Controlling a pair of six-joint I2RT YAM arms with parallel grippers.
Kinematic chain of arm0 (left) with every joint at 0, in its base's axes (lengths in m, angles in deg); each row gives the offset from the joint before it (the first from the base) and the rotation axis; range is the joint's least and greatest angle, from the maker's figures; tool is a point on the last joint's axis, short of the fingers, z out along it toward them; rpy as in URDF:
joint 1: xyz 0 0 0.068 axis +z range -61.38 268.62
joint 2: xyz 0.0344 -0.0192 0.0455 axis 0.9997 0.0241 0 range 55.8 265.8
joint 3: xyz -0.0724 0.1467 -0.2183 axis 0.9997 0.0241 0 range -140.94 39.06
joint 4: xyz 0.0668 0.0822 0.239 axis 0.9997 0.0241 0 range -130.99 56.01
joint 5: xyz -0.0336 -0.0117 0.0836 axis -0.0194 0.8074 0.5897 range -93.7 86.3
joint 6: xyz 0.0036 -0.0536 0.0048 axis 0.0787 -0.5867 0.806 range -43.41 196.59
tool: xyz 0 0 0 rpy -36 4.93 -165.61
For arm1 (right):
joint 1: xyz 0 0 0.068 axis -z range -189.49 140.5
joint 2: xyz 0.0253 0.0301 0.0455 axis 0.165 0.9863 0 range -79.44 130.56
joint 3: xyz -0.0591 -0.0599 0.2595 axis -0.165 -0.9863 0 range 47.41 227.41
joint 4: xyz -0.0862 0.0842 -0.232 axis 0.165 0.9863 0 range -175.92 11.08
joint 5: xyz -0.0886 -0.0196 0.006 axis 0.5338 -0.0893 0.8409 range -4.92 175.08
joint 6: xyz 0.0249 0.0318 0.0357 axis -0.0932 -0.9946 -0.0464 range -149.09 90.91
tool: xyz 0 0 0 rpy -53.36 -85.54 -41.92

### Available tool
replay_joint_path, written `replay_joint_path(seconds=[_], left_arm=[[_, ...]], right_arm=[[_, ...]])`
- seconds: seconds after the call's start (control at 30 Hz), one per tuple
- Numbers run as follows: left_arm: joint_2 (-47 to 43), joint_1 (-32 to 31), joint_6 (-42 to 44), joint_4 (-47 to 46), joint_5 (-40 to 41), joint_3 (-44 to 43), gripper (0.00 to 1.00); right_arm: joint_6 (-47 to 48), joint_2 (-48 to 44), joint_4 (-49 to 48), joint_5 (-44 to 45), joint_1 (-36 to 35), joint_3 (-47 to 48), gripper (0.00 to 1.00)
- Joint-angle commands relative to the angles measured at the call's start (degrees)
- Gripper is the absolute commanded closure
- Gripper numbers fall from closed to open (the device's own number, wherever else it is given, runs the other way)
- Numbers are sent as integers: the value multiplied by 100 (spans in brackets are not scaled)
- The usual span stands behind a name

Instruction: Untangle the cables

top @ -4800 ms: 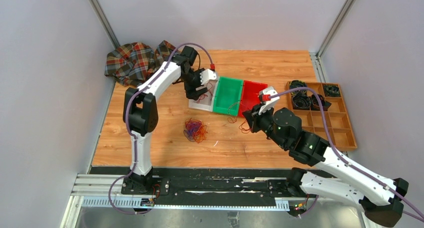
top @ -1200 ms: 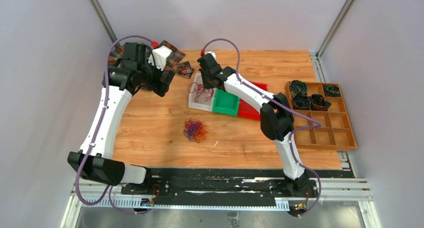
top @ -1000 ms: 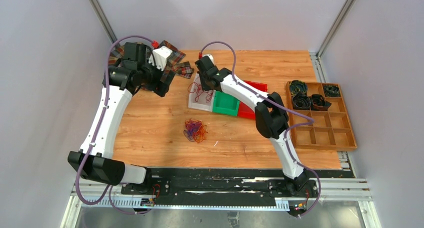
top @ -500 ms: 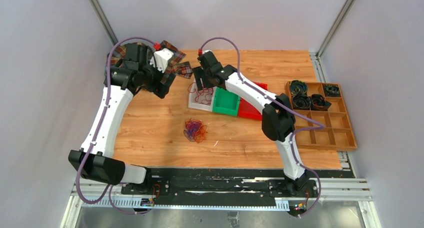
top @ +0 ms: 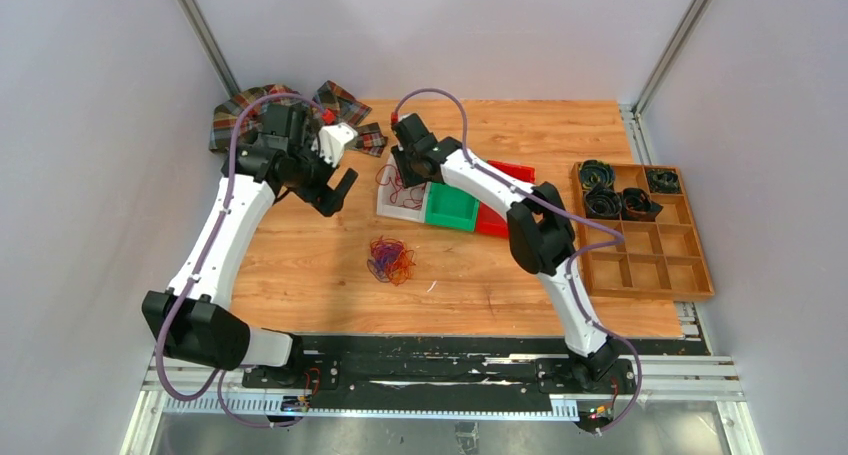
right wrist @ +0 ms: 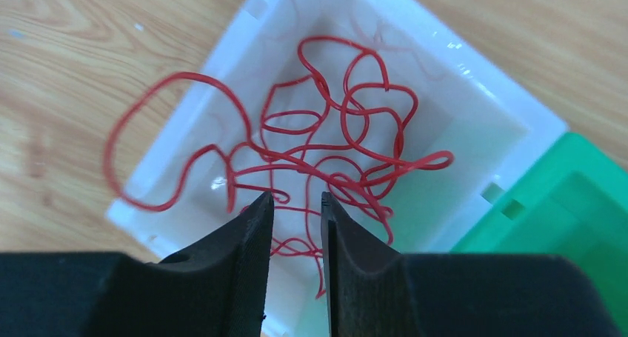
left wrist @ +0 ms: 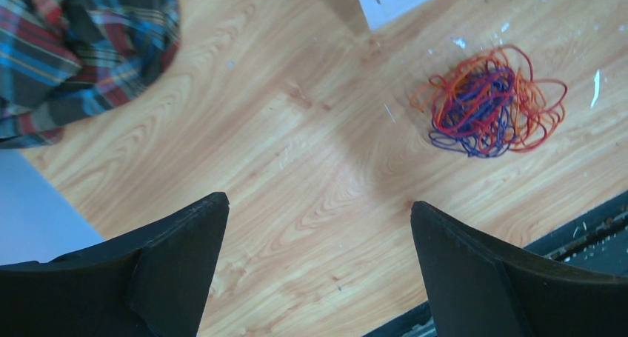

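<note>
The left gripper [left wrist: 318, 278] is held with its jaws wide apart and empty, above bare table near the plaid cloth [left wrist: 81, 48]. To its right and nearer, the mixed tangle [left wrist: 489, 104] of red, orange and purple cables is seen lying on the table, well apart from the bins. Further right, the right gripper [right wrist: 296, 222] is poised over the red cables [right wrist: 326, 152] in the white bin [right wrist: 518, 118], jaws nearly together; whether a strand is pinched cannot be told. One loop is draped over the bin's left rim. If a strand were snagged on lifting, the whole bunch could be dragged out.
</note>
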Motion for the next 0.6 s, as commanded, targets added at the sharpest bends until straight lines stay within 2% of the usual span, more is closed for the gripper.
replay_joint_path(seconds=[0.0, 0.13, 0.37, 0.47, 0.57], left_arm=[[-87, 51, 339, -8, -436, 441, 2], [87, 51, 463, -10, -724, 707, 2], [369, 51, 408, -12, -1193, 731, 2], [418, 51, 351, -31, -1261, 706, 2], [449, 55, 290, -99, -1280, 760, 1]], right_arm=[[224, 197, -43, -146, 105, 81, 71], [304, -634, -754, -272, 52, -737, 66], [123, -2317, -1771, -767, -95, -2288, 45], [169, -2799, -1851, -908, -285, -2856, 41], [146, -3272, -2238, -1317, -514, -3819, 41]])
